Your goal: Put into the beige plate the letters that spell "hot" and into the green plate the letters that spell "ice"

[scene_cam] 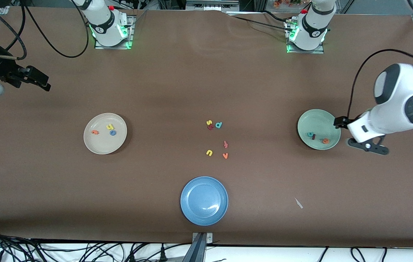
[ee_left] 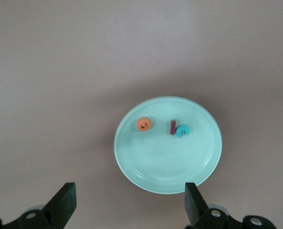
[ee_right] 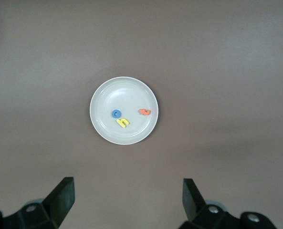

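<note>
Nearest the front camera: blue plate [scene_cam: 204,200], nothing in it. Farther back, mid-table: loose yellow u [scene_cam: 209,153], orange v [scene_cam: 225,155], salmon-red f-like letter [scene_cam: 225,144], then yellow s [scene_cam: 209,123], teal d [scene_cam: 218,125] and a dark red piece touching the s, too small to identify.

Toward the right arm's end: beige plate [scene_cam: 105,133] holding yellow h [scene_cam: 110,127], blue o [scene_cam: 112,133] and orange t [scene_cam: 95,132]. Confirmed in right wrist view, letter shapes clearer there. Right gripper [scene_cam: 42,83] high over bare table, well apart from the plate, jaws spread wide, nothing held; arm mostly cut off at frame edge.

Toward the left arm's end: green plate [scene_cam: 318,129] holding teal c [scene_cam: 310,134], dark red i [scene_cam: 314,137], orange e [scene_cam: 325,141]. Left wrist view shows i and c touching, e apart. Left gripper [ee_left: 129,202] above the plate's edge, fingers fully apart, empty; fingertips largely hidden by the wrist in front view.
</note>
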